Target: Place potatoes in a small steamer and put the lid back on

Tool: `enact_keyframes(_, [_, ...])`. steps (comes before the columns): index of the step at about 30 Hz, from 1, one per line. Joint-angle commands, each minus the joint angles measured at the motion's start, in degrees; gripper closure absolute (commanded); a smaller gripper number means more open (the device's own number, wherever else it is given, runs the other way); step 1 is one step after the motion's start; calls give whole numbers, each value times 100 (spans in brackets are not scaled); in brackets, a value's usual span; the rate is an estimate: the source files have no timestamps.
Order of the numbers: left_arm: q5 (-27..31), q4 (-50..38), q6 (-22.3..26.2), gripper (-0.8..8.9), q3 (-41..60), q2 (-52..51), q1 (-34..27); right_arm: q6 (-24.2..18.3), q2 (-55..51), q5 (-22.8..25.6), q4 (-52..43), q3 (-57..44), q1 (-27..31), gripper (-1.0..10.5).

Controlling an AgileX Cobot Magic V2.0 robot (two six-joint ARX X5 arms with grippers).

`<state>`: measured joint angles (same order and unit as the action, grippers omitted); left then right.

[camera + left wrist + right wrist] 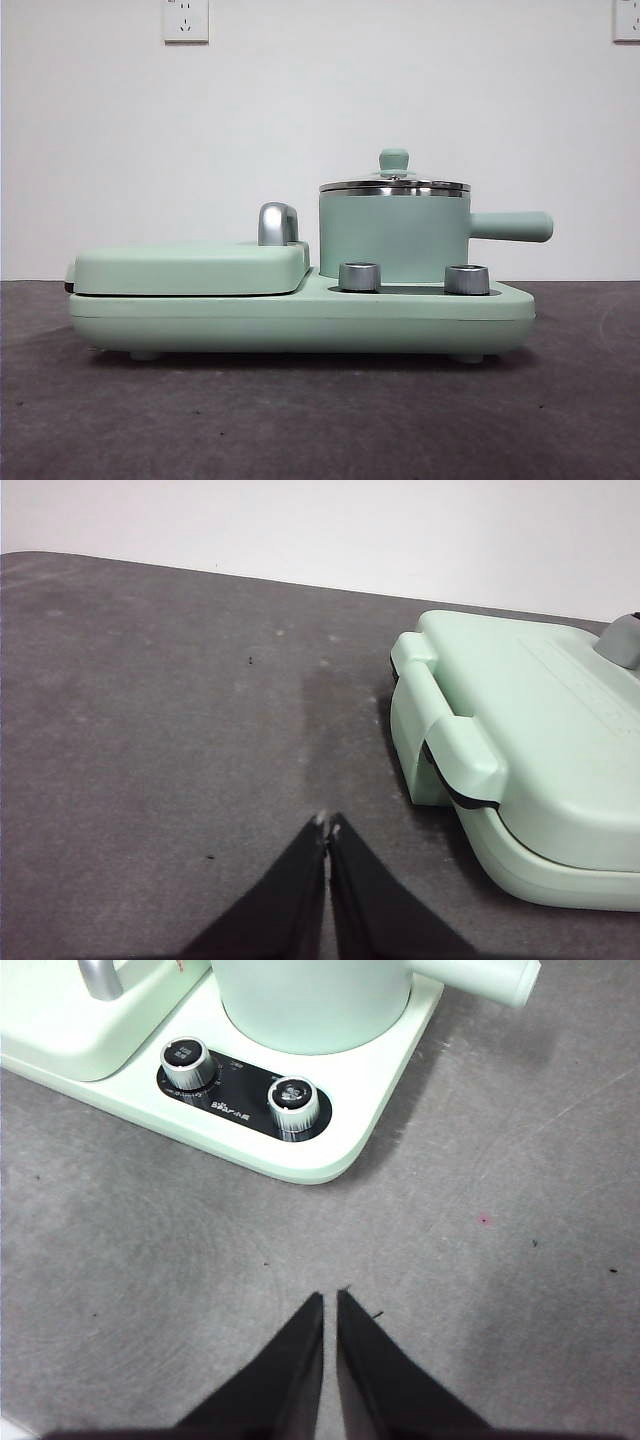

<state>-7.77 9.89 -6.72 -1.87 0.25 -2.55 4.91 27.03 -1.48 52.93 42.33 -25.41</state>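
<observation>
The small steamer (394, 236) is a mint-green pot with a straight side handle, standing on the right part of the green cooker base. Its lid (394, 183), clear glass with a steel rim and a green knob, sits on the pot. In the right wrist view only the lower wall of the small steamer (312, 1005) shows. The potatoes are out of view. My left gripper (328, 825) is shut above the grey table, beside the griddle end of the cooker. My right gripper (330, 1298) is shut with nothing in it, over the table in front of the control dials.
The cooker base (300, 318) carries a flat griddle cover (190, 268) with a chrome handle (277, 223) on its left half. Two silver dials (293, 1103) sit on a black panel at its front right. A white wall with sockets stands behind.
</observation>
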Motion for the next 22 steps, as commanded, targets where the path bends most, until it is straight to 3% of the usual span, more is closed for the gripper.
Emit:
enact_keyframes(1, [-13,-50,20,807,111,2,-2,44,11,2,-59,39,-28,929])
enact_keyframes(6, [-13,-52,20,807,111,2,-2,13,11,20,-66,39,-28,929])
enact_keyframes(9, [-13,-52,20,807,111,2,-2,-107,0,350,-256,39,-31,929])
enact_keyframes(13, [-13,-52,20,807,111,2,-2,-769,-188,605,-942,-96,94,929])
enact_keyframes(16, [-15,-52,20,807,111,2,-2,-1209,-673,520,-2004,-758,529,929])
enact_keyframes(22, [-13,-52,20,807,111,2,-2,-1174,-1714,501,-3442,-2721,1506,929])
